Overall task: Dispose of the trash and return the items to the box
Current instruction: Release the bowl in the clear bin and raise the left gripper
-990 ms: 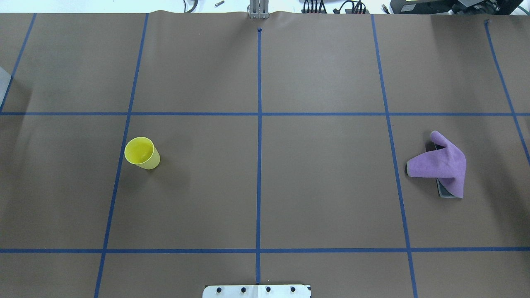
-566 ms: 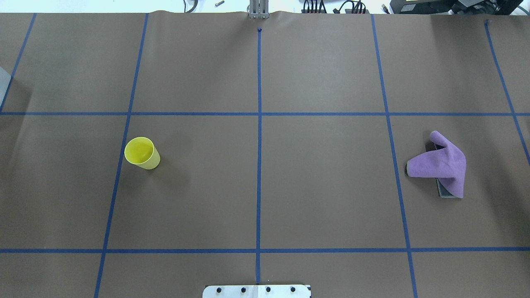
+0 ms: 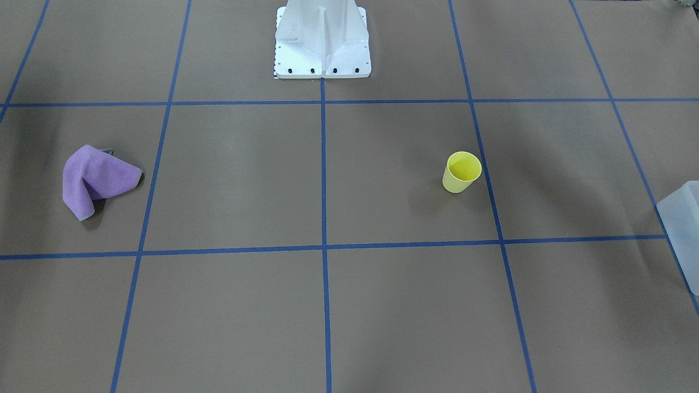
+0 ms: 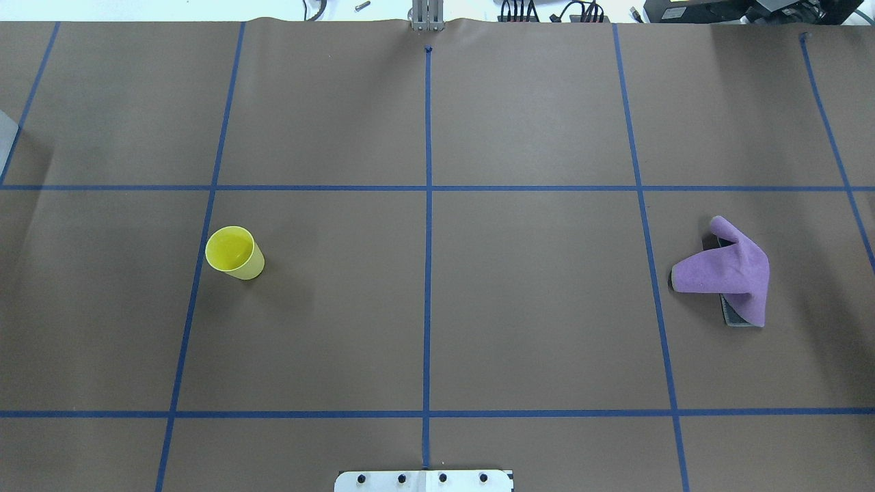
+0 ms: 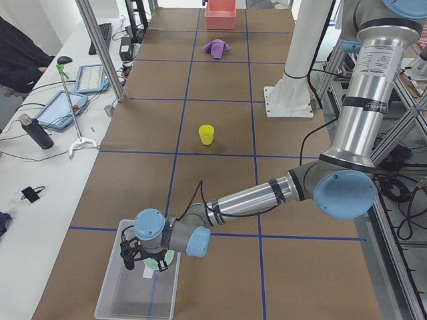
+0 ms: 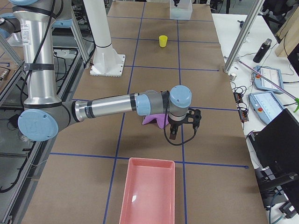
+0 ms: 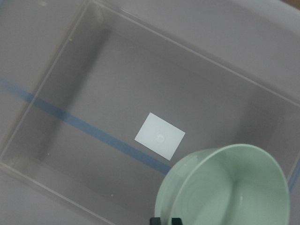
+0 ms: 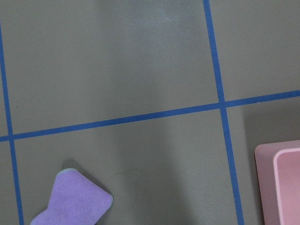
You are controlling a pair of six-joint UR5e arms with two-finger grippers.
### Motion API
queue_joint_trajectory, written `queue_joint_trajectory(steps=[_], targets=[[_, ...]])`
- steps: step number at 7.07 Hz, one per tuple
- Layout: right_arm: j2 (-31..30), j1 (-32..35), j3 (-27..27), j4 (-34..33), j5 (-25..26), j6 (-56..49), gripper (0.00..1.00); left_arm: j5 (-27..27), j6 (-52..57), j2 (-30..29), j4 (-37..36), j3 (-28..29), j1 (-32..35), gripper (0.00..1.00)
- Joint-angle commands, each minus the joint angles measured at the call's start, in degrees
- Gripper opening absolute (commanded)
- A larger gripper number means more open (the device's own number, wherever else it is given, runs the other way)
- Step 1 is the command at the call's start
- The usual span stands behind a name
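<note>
The yellow cup (image 4: 234,253) stands upright on the brown table, also in the front view (image 3: 462,172) and the left side view (image 5: 207,134). My left gripper (image 5: 143,257) hangs over the frosted box (image 5: 110,300) at the table's left end. In the left wrist view it is opening on the rim of the pale green bowl (image 7: 225,192), held above the box floor (image 7: 93,93). My right gripper (image 6: 183,128) hovers just past the purple cloth (image 6: 156,119); it is wide open.
The purple cloth (image 4: 728,270) lies crumpled over a dark flat object (image 4: 733,316) on the right. A pink bin (image 6: 149,196) sits at the table's right end. The white pedestal (image 3: 322,38) stands at the near middle edge. The box corner (image 3: 682,229) shows in the front view.
</note>
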State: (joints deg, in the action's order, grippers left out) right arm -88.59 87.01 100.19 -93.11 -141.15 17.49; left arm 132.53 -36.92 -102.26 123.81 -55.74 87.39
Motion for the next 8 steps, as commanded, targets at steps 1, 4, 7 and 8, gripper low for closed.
queue_joint_trajectory(steps=[1, 4, 7, 8], targets=[[0.0, 0.08, -0.08, -0.06, 0.0, 0.0, 1.0, 0.18, -0.52, -0.74, -1.72, -3.82, 2.5, 0.99], [-0.09, 0.0, -0.26, -0.23, 0.0, 0.0, 1.0, 0.27, -0.52, -4.51, -25.31, -26.35, 3.22, 0.99], [-0.35, -0.44, 2.27, 0.03, 0.44, -0.09, 1.0, 1.7, -23.87, -5.31, -26.52, -44.4, -13.57, 0.99], [-0.7, -3.92, 4.81, -0.14, 1.05, 0.26, 1.0, -3.71, -33.99, -7.4, -26.26, -47.15, -22.35, 0.99]])
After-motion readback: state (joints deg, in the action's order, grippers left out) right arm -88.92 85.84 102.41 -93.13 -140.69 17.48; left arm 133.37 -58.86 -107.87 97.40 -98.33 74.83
